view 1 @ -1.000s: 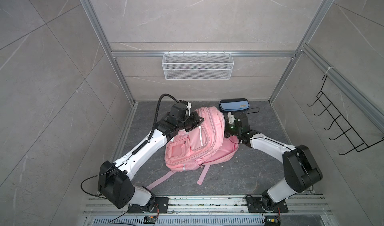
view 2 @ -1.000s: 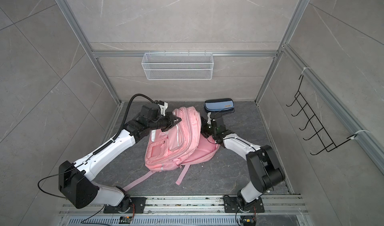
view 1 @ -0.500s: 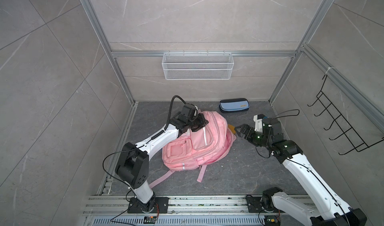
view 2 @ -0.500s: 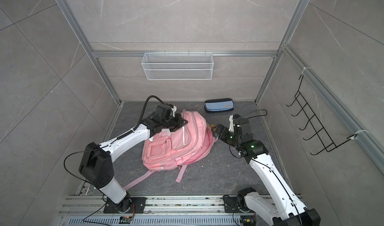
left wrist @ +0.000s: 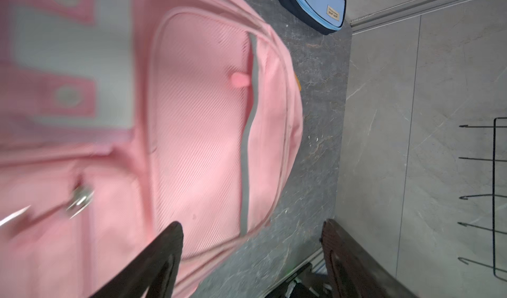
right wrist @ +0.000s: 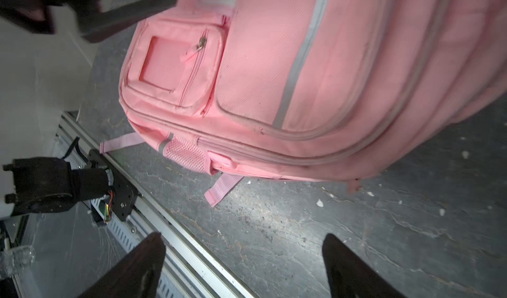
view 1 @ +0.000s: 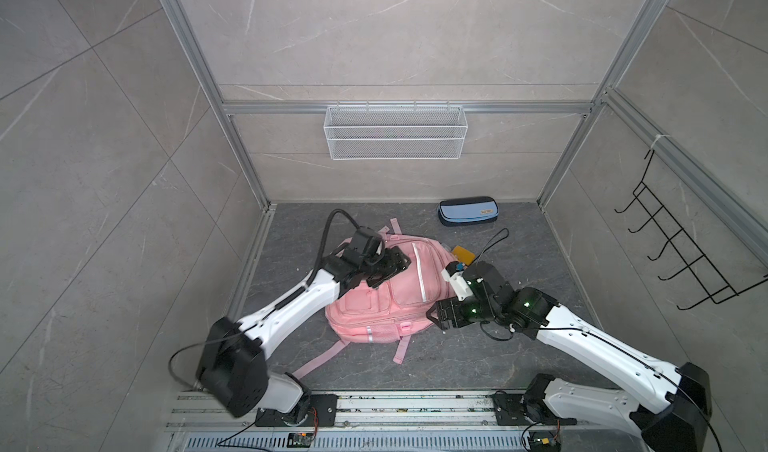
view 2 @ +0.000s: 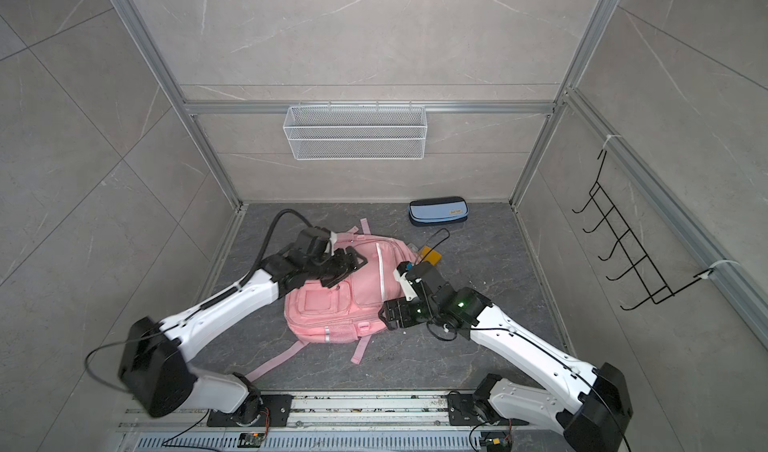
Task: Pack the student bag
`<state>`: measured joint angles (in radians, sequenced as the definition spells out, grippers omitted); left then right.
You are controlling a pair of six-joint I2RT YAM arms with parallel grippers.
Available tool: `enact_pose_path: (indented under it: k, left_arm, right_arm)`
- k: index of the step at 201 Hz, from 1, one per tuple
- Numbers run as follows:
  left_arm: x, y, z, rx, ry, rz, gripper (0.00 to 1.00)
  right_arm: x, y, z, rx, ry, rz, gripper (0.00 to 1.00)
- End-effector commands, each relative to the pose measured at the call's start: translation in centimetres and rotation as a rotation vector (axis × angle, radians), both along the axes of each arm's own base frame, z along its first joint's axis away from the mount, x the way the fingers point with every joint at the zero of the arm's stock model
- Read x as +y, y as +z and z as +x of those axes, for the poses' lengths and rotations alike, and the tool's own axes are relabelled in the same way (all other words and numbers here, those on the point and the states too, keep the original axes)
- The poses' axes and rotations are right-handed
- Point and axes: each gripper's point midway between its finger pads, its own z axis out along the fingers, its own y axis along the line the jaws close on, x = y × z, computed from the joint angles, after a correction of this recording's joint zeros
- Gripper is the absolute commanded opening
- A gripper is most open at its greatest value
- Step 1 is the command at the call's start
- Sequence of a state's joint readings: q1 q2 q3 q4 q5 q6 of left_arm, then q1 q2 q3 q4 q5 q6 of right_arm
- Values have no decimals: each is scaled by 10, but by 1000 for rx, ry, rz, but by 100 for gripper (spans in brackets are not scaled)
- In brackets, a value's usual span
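The left gripper (left wrist: pixel 251 228) stood with jaws apart and nothing between them, just above the upper front of the student bag (view 1: pixel 386 304). The right gripper (right wrist: pixel 241 239) was likewise spread and empty, low over the floor (right wrist: pixel 356 241) beside the bag's side edge. The bag lay front-up mid-floor, apparently zipped, the blue pencil case (view 1: pixel 467 211) well apart by the back wall. To open it cleanly, I judged, one gripper should pin the soft fabric while the other pinched the small pink tab (right wrist: pixel 354 185) squarely and drew along the seam.
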<state>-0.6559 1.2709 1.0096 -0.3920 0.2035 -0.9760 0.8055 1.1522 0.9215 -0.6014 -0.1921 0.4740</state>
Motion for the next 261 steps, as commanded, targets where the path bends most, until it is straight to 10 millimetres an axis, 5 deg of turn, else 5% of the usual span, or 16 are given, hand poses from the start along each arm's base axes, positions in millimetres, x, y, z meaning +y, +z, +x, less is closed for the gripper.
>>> enact_pose_path:
  k: [1, 20, 44, 79, 127, 143, 161, 200, 229, 261]
  left_arm:
    - [48, -37, -75, 150, 32, 72, 83]
    - [69, -52, -110, 182, 92, 36, 84]
    - [89, -69, -120, 187, 202, -28, 88]
    - [85, -87, -96, 133, 311, -96, 95]
    - [69, -104, -54, 61, 386, -97, 89]
    - [60, -106, -48, 61, 358, -81, 80]
    - [54, -105, -45, 57, 338, -78, 47]
    - [52, -87, -46, 19, 309, -106, 0]
    - [50, -68, -49, -1, 274, -120, 0]
    - [39, -26, -47, -67, 184, -121, 0]
  right_arm:
    - [11, -12, 2, -26, 13, -26, 92]
    - [20, -16, 3, -26, 4, -12, 92]
    - [34, -14, 2, -39, 33, -7, 92]
    - [39, -14, 6, -52, 23, -4, 93]
    - [38, -11, 9, -66, -11, -4, 93]
    - [35, -10, 8, -76, -12, -12, 93]
    - [31, -11, 6, -89, -10, -11, 93]
    - [35, -7, -8, -109, 92, 33, 92]
    - [39, -13, -19, -92, 185, 31, 92]
    - [43, -23, -24, -63, 223, 29, 90]
